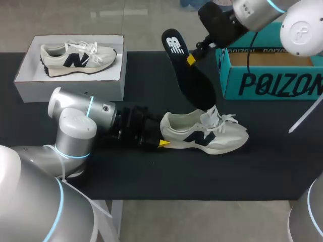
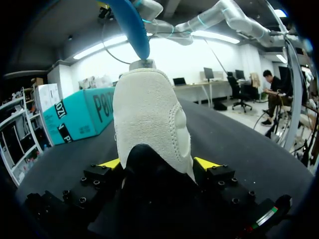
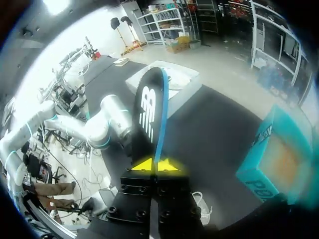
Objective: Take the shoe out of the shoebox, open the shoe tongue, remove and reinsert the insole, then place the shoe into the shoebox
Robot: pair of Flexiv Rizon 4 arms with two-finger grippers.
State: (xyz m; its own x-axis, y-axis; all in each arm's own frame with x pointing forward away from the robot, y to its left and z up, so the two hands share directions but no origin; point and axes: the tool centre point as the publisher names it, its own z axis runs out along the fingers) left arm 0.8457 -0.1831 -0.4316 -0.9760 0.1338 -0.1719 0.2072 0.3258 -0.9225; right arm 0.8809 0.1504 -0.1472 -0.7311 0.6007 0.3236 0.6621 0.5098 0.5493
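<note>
A cream sneaker [image 1: 207, 134] with a dark logo stands upright on the black table, toe to the right. My left gripper [image 1: 162, 136] comes in low from the left and is shut on its heel. In the left wrist view the heel [image 2: 149, 114] sits between both yellow fingertips [image 2: 207, 163], which press it from two sides. Above the shoe, my right gripper [image 1: 192, 59] is shut on the black insole [image 1: 194, 80], which slants down with its lower end at the shoe's opening. The right wrist view shows the insole's face with its white logo, clamped between the shut gripper [image 3: 155, 164].
A white open box [image 1: 22, 83] at the back left holds a second matching sneaker [image 1: 75, 58]. The teal shoebox [image 1: 272, 83] stands open at the back right, close behind my right arm. The black table [image 1: 151, 176] ends at the front edge.
</note>
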